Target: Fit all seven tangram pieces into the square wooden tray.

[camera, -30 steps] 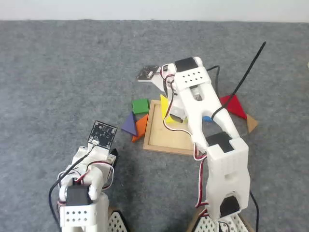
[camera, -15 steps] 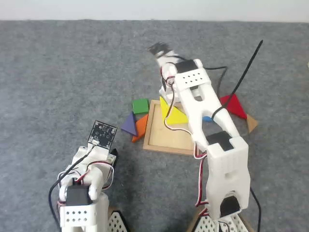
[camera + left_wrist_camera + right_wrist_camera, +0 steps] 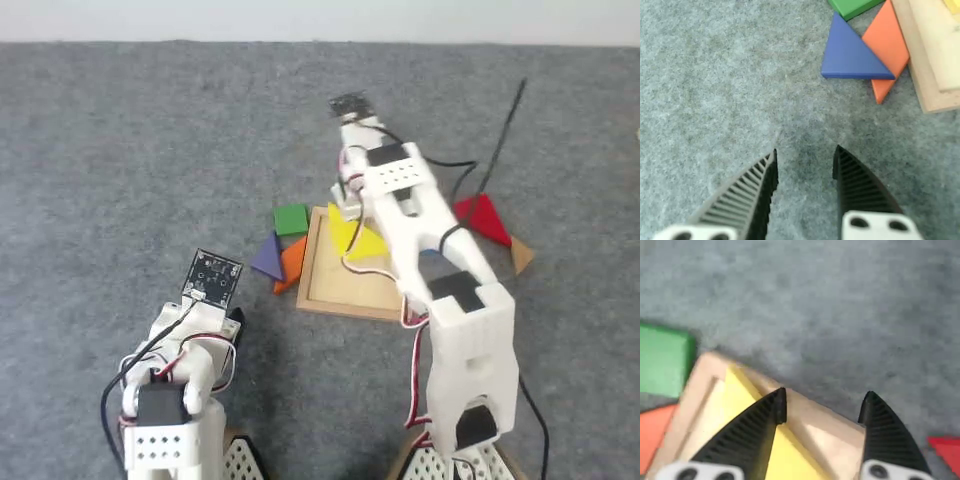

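Yellow triangle [image 3: 360, 242] in wooden tray [image 3: 340, 292] | right fingers [image 3: 778, 404] parted, empty, over tray edge | left fingers [image 3: 770, 169] parted, empty

A finger [image 3: 747, 437] of the right gripper [image 3: 826, 396] covers part of the yellow triangle [image 3: 737, 390]; past the other finger, the red piece [image 3: 946, 452] runs off the edge.

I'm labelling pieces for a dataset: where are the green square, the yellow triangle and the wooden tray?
green square [image 3: 291, 219], high view, middle of its top face
yellow triangle [image 3: 364, 243], high view, its uncovered part
wooden tray [image 3: 345, 283], high view, its bare floor
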